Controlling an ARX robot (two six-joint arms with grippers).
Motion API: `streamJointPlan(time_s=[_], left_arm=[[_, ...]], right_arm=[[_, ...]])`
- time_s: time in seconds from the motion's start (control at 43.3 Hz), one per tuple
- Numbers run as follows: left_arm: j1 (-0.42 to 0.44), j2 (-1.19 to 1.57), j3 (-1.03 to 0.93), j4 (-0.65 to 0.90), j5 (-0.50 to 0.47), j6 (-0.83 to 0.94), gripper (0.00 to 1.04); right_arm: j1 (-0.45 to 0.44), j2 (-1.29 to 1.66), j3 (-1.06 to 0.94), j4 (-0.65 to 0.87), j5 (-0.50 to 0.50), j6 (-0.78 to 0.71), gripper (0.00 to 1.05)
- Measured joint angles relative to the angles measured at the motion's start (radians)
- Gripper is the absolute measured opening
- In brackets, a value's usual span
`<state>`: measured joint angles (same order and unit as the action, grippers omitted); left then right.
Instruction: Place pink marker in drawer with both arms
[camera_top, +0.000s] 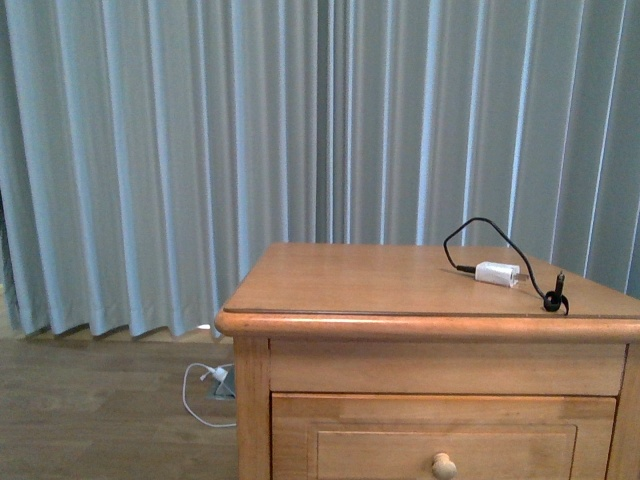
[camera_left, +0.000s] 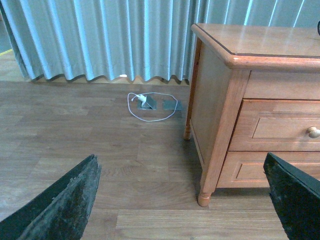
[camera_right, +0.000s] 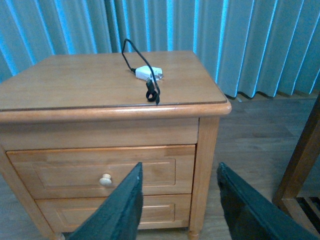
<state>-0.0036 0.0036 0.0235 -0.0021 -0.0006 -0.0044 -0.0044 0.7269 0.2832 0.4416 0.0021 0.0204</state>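
Note:
The pink marker does not show in any view. The drawer is the cabinet's upper one, shut, with a small round knob. The left wrist view has it from the side, and the right wrist view has it from the front. My left gripper hangs open over the wood floor, off the cabinet's left corner, with nothing between its fingers. Open and empty too, my right gripper faces the cabinet's front right corner, some way off. Neither arm appears in the front view.
A white charger plug with a black cable lies on the cabinet top near its right front edge. The lower drawer is shut. A white cord and floor socket lie by the curtain. A wooden frame stands right of the cabinet.

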Motion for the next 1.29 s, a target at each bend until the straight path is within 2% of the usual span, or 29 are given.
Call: streamJointPlan(time_s=[0.139,0.231,0.97,1.294], left_arm=[[0.0,0.0,0.0,0.0,0.0,0.0,0.99],[0.0,0.0,0.0,0.0,0.0,0.0,0.99],[0.0,0.0,0.0,0.0,0.0,0.0,0.99],[0.0,0.0,0.0,0.0,0.0,0.0,0.99]], right_arm=[[0.002,-0.052,-0.068,0.005,-0.002,-0.01,0.2],[0.002,-0.106,-0.116,0.005,-0.002,-0.017,0.01],[0.002,-0.411,-0.277,-0.128,-0.002,-0.017,0.01],[0.002,-0.523,-0.278,-0.235,-0.002,-0.017,0.01]])
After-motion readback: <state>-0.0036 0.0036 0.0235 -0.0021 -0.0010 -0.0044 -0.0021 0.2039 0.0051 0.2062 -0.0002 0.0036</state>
